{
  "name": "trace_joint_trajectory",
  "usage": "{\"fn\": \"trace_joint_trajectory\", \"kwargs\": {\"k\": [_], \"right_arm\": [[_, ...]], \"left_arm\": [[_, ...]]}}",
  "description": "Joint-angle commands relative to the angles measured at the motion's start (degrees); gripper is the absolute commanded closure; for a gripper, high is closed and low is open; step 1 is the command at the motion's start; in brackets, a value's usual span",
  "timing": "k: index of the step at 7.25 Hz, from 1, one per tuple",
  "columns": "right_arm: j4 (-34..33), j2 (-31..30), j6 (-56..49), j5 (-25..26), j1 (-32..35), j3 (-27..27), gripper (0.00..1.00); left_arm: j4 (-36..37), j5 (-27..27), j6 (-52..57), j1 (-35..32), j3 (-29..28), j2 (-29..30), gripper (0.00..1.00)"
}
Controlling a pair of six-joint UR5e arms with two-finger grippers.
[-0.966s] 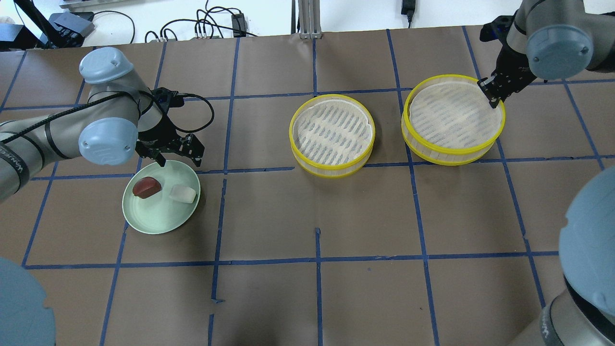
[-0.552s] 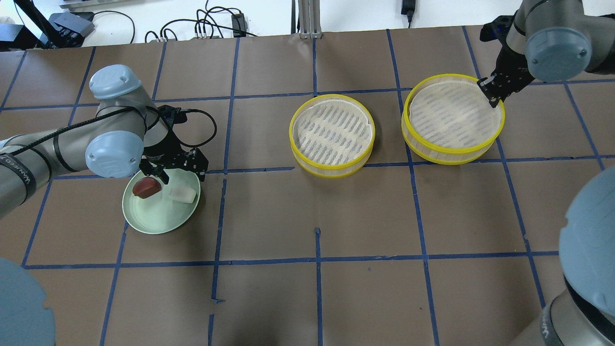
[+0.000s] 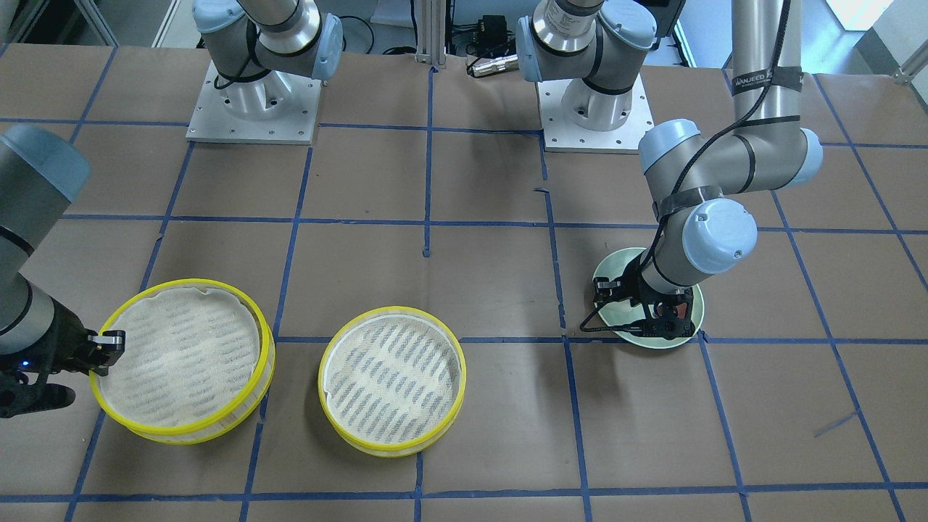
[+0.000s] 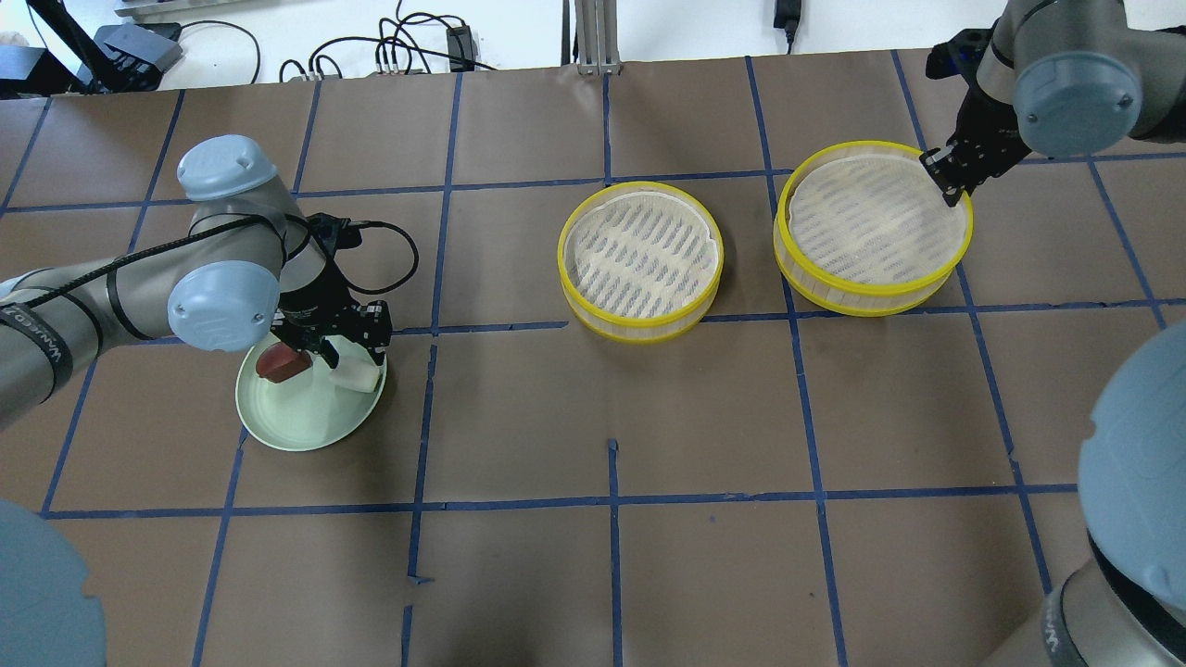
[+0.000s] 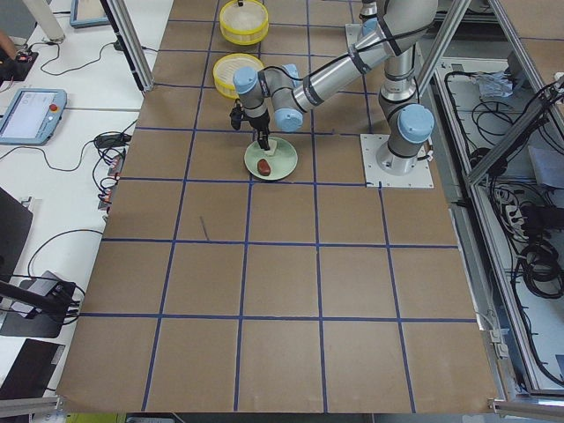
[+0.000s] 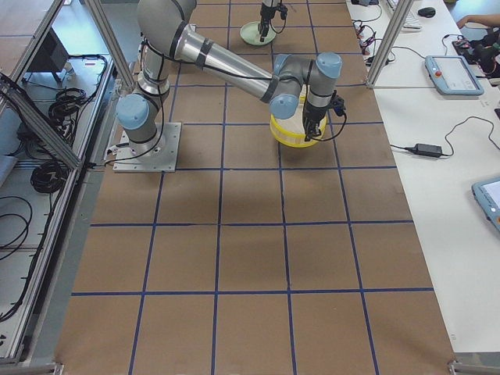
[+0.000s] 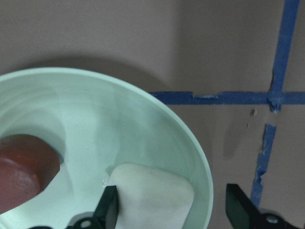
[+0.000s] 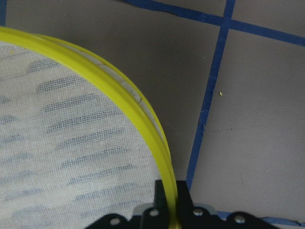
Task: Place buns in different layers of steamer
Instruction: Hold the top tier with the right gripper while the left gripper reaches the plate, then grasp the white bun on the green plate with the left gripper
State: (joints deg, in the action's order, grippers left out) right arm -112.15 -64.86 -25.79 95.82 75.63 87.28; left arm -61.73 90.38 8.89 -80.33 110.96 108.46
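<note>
Left end effector (image 7: pixel 172 211) is spread astride the white bun (image 7: pixel 155 191) on the green plate (image 7: pixel 119 114) — centre the bun in the gap, then close gently to avoid squashing. Right end effector (image 4: pixel 947 183) pinches the rim of one steamer tray (image 4: pixel 871 295).

A robotics lab — tape-gridded table (image 4: pixel 704 417), aluminium frame post (image 5: pixel 128 44), teach pendant (image 5: pixel 32 115), loose cables (image 5: pixel 529 256) alongside.

The overhead camera looked forward and down from behind the robot (image 3: pixel 594 101); the front-facing one looked steeply back. Both shared the table (image 4: pixel 704 398). Side cameras stood far, wrist cameras very close.
</note>
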Motion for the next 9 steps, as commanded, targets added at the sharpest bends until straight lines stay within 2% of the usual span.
{"fn": "trace_joint_trajectory", "kwargs": {"k": [1,5,7,9], "right_arm": [[0.0,0.0,0.1,-0.2,0.0,0.0,0.92],[0.0,0.0,0.2,-0.4,0.0,0.3,0.92],[0.0,0.0,0.3,-0.4,0.0,0.3,0.92],[0.0,0.0,0.3,-0.3,0.0,0.3,0.92]], "left_arm": [[0.0,0.6,0.2,0.0,0.0,-0.4,0.77],[0.6,1.5,-0.5,0.0,-0.9,-2.1,0.86],[-1.4,2.2,-0.9,-0.4,-4.7,-7.7,0.87],[-4.3,1.0,-5.5,-4.5,-10.5,-10.1,0.87]]}}
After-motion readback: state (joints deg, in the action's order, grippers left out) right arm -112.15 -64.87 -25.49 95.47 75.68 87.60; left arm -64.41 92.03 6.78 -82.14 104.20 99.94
